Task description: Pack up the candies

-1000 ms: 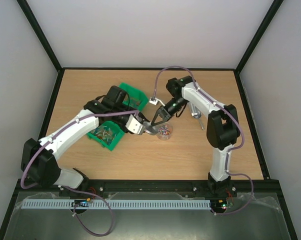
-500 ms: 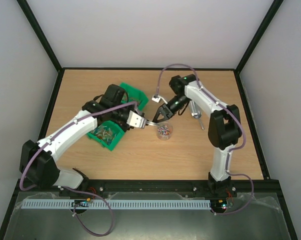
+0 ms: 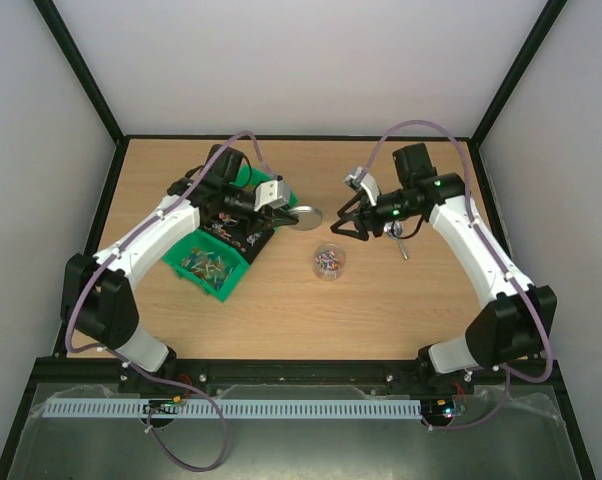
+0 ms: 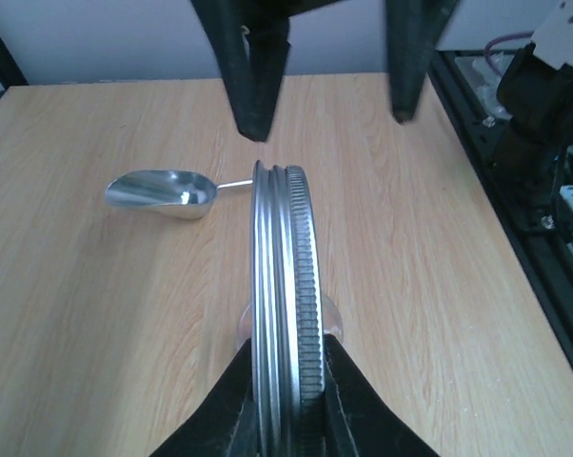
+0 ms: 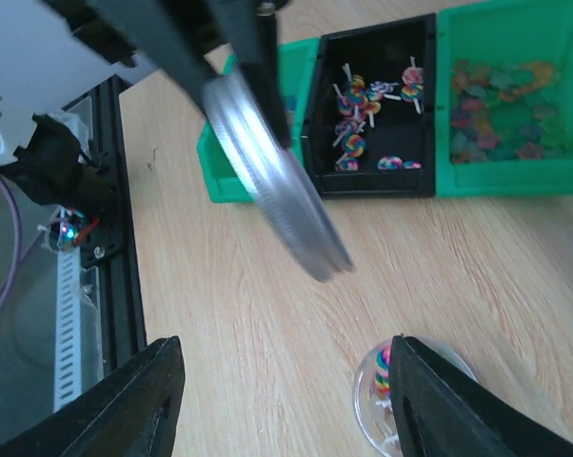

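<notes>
The candies (image 3: 329, 261) fill a small clear jar (image 3: 330, 270) standing open on the table; more candies (image 3: 209, 263) lie in a green bin. My left gripper (image 3: 293, 213) is shut on the round silver lid (image 3: 305, 215), held on edge up and to the left of the jar. The left wrist view has the lid (image 4: 285, 286) edge-on between the fingers (image 4: 229, 409). My right gripper (image 3: 344, 224) stands open and empty just right of the lid. In the right wrist view its fingers (image 5: 134, 409) spread wide, with the jar (image 5: 374, 381) beside the right one and the blurred lid (image 5: 277, 190) ahead.
A metal scoop (image 3: 396, 235) lies on the table right of the right gripper, also visible as the scoop (image 4: 163, 193) in the left wrist view. A green bin (image 3: 221, 278), a black bin (image 5: 372, 105) of lollipops and another green bin (image 5: 501, 95) sit at the left.
The left gripper has shut on the lid and carried it up and left, away from the jar. The right gripper has opened, let go and drawn back to the right.
</notes>
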Controlling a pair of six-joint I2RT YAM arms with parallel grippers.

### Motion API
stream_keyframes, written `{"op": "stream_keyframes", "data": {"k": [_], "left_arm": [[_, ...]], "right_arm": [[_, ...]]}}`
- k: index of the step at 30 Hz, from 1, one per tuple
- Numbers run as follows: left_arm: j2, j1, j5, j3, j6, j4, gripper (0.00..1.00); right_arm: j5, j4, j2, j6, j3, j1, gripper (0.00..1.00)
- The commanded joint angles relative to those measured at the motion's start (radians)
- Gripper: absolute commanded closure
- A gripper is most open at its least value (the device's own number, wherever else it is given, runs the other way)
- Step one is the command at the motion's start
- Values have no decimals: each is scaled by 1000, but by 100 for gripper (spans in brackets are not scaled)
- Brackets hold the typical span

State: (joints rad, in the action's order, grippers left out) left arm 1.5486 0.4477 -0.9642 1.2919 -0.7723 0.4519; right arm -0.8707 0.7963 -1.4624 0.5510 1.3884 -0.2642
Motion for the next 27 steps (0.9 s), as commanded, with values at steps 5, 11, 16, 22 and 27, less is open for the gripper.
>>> {"op": "stream_keyframes", "data": {"k": [5,11,16,22,27], "left_arm": [[69,-10,-138,82,86,45,91],[98,-10,-147,118,20,130,91],[105,-12,-129,111,-29,164,91],[121,-10,-143,126,-27,168,91],[132,-10,-148,127,-27,172,91]], "right_arm": [[81,-228,31,-116,-67,-105,41],[166,-270,84,-119,-107,-107,46],[183,-291,123,-131,-136,-101,48],[64,-261,54,-174,-74,-117,57],[39,-218,47,-119,-87,-146,60]]}}
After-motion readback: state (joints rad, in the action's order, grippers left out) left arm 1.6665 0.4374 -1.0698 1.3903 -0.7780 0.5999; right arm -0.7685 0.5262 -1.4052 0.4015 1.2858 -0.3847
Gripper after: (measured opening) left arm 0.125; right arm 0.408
